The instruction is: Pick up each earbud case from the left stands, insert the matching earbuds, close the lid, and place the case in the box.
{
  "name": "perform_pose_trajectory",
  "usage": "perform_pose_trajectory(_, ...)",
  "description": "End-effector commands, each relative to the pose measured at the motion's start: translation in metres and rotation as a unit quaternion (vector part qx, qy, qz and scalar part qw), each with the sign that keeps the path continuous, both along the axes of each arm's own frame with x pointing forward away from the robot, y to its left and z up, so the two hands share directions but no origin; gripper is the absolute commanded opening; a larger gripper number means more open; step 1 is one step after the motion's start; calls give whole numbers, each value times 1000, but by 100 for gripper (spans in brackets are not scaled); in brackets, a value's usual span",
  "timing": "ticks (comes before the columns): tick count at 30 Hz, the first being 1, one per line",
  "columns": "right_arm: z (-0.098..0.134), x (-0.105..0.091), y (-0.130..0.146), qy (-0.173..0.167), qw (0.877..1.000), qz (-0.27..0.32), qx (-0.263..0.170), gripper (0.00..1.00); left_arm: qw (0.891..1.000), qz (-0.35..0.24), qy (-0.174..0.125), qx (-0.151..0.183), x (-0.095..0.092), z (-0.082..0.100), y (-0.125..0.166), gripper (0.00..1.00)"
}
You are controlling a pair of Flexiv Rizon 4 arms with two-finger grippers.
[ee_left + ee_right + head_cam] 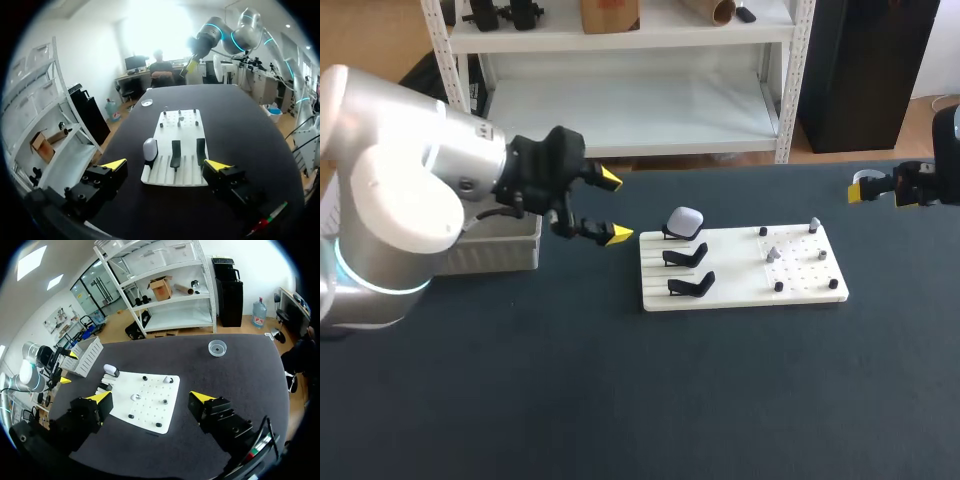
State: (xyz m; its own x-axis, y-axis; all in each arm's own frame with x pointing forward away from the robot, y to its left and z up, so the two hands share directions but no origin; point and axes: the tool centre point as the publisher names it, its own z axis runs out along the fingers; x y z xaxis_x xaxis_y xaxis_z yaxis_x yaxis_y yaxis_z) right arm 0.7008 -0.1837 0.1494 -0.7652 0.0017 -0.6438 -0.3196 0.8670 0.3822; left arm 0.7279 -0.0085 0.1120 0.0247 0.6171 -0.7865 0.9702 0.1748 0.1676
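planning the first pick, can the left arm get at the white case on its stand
Probably yes: the left gripper is open just beside the board, the white case sits exposed on the nearest edge, and nothing lies between them.

Dark table [620,400], matte top (evenly lit)

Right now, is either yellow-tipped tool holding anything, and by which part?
Nothing is held. The left tool and the right tool are both open and empty; the white earbud case sits on its stand, apart from both.
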Motion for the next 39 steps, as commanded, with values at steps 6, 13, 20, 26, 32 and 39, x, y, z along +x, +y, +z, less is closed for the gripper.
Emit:
perform_pose_trajectory(6,0,0,-1,0,1000,1,1,100,999,-30,14,-15,35,-30,-26,100)
perform_pose_trajectory(13,0,0,-1,0,1000,1,1,100,998,-46,28,-34,44,-47,-34,100)
perform_pose_trajectory(20,0,0,-1,0,1000,1,1,100,997,-45,36,-45,50,-55,-48,94)
perform_pose_trajectory(26,0,0,-1,0,1000,1,1,100,997,-44,48,-51,54,-63,-57,93)
perform_pose_trajectory(32,0,0,-1,0,1000,1,1,100,995,-47,65,-56,63,-73,-65,89)
perform_pose_trajectory(39,0,0,-1,0,1000,1,1,100,994,-64,75,-54,67,-77,-71,88)
